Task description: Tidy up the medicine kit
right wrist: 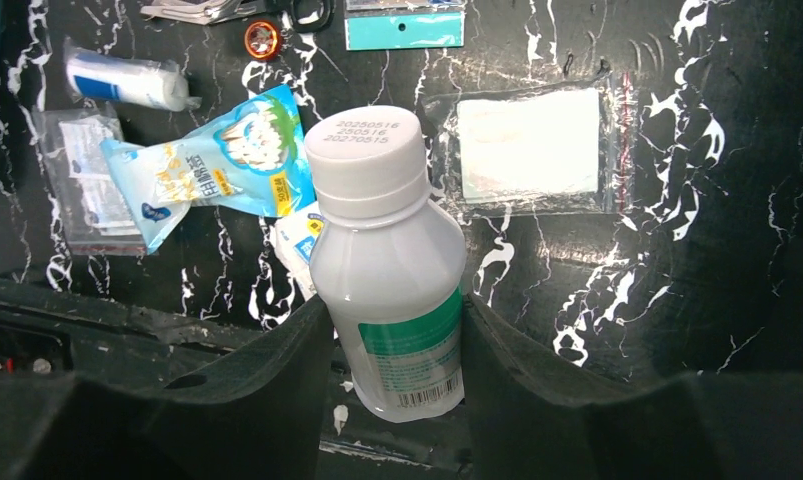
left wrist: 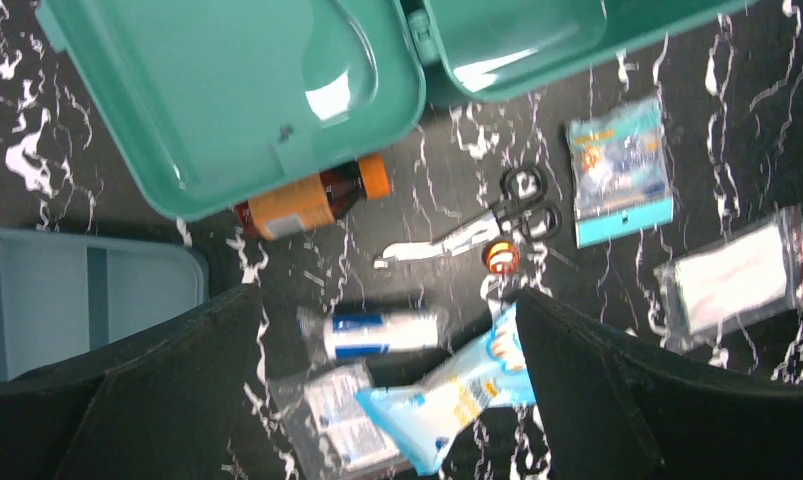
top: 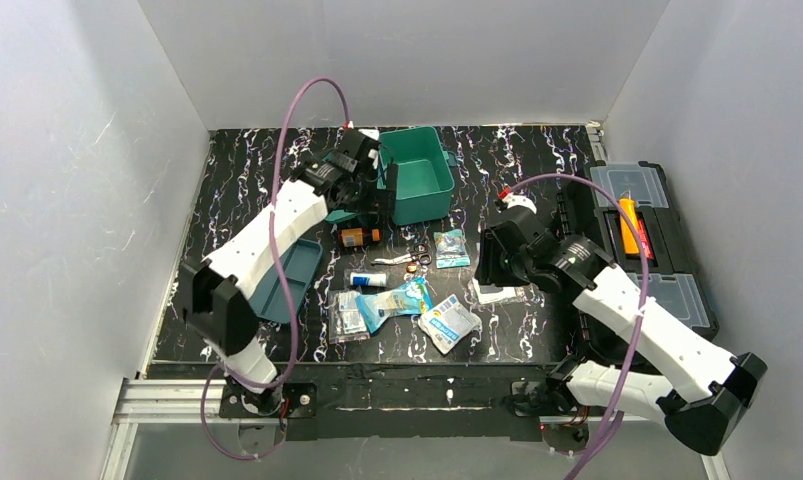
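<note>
Now clasping a white bottle (right wrist: pixel 377 200) in the right tool (right wrist: pixel 392 335), cap pointing away from the wrist, with the open medicine kit (top: pixel 422 175) off to the left at the far side of the counter (top: pixel 537 160), past strewn packets (top: pixel 402 300), just beside the empty, wide-spread left tool (left wrist: pixel 387 305), the nearer one.

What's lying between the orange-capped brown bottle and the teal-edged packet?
A pair of scissors, with a small round orange item beside their handles, between the brown bottle and the packet. Clearest in the left wrist view.
</note>
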